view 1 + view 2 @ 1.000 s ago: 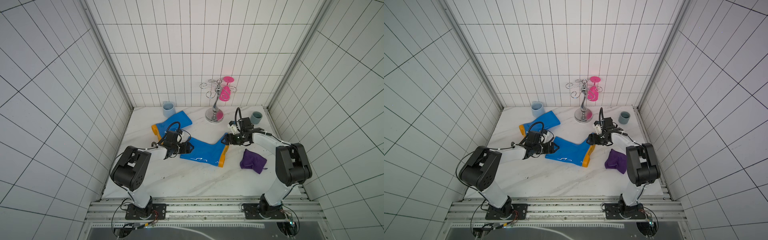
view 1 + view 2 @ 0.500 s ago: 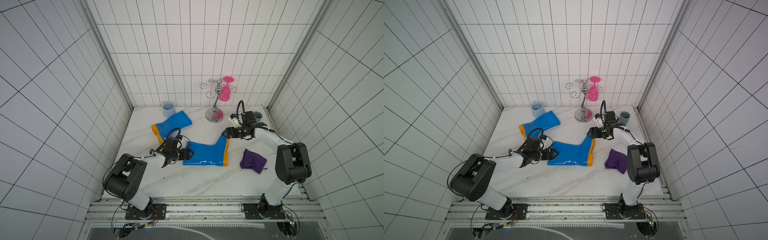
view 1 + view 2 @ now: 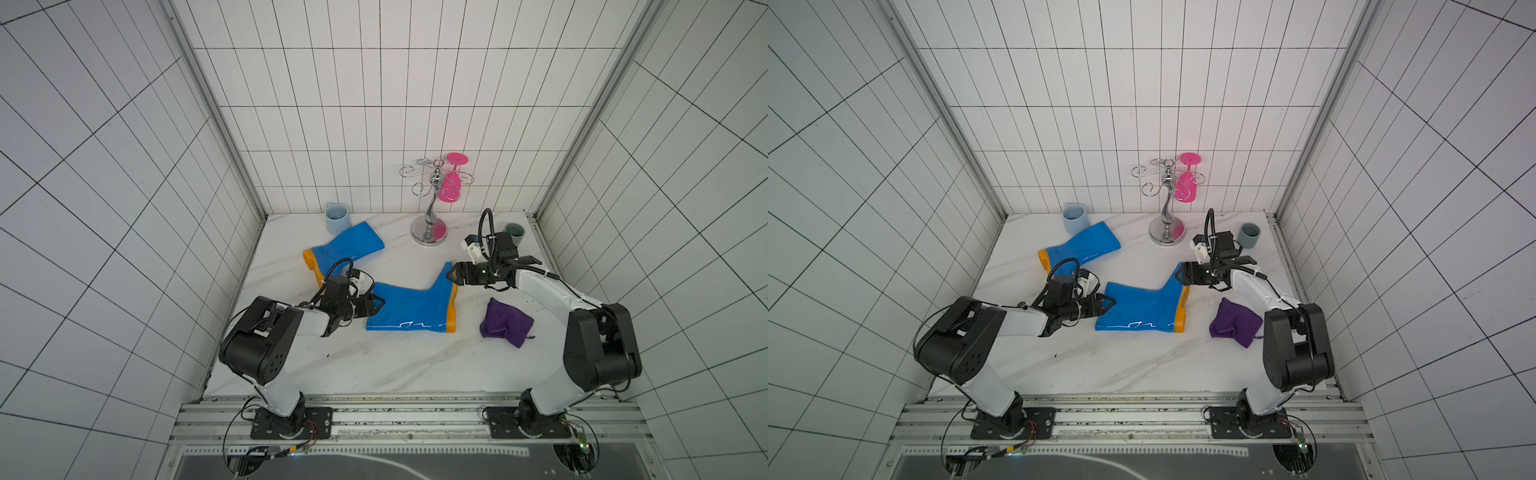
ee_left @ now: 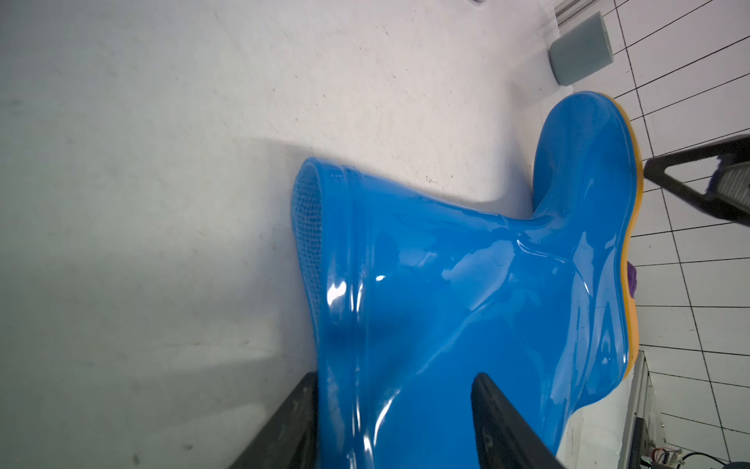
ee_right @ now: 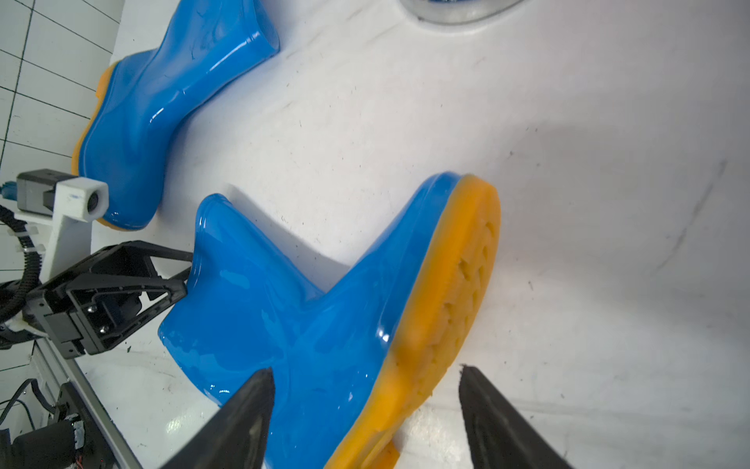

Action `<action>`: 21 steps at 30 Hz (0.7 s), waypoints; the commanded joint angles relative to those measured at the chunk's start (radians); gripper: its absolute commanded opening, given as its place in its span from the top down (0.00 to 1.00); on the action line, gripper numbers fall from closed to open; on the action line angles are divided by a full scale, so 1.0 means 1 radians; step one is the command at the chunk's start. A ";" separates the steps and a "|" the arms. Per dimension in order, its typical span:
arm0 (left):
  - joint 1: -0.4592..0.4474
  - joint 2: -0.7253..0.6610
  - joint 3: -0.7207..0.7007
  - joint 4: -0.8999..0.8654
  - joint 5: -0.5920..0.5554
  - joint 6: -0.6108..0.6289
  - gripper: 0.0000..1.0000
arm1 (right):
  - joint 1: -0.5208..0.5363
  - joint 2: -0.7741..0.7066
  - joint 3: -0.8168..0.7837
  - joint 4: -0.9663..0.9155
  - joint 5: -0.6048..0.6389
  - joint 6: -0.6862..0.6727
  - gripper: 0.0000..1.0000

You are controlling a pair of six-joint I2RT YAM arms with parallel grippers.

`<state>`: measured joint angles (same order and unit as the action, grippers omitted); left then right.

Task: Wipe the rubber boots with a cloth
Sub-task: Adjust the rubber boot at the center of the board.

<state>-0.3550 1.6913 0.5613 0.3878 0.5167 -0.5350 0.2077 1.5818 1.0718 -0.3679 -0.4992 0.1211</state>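
So one blue rubber boot [image 3: 409, 309] lies flat on the marble table [image 3: 374, 365], orange sole [image 3: 453, 309] facing the purple cloth [image 3: 505, 322] just beside it, other boot [image 3: 345, 249] further back. My right pincer [image 3: 451, 273] is spread wide above the boot near the toe, not clamping. My left pincer [image 3: 380, 303] straddles the cuff, half-spread, can't tell if it's gripping.

Both top views look down from high on the whole table [image 3: 332, 365]; wrist cameras sit close, sharing one boot [image 4: 446, 304].
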 commanded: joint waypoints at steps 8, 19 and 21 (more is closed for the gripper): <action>0.014 0.062 -0.105 -0.044 0.068 -0.021 0.53 | 0.017 -0.119 -0.156 0.000 0.050 0.019 0.26; 0.017 0.068 -0.134 0.029 0.114 -0.032 0.84 | -0.049 -0.249 -0.232 -0.063 0.178 0.081 0.27; 0.020 0.069 -0.137 0.040 0.121 -0.035 0.94 | -0.070 -0.279 -0.243 -0.097 0.224 0.103 0.28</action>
<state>-0.3328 1.7233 0.4583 0.5083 0.6323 -0.5655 0.1658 1.3476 0.8864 -0.4046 -0.3618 0.1871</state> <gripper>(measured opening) 0.077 0.724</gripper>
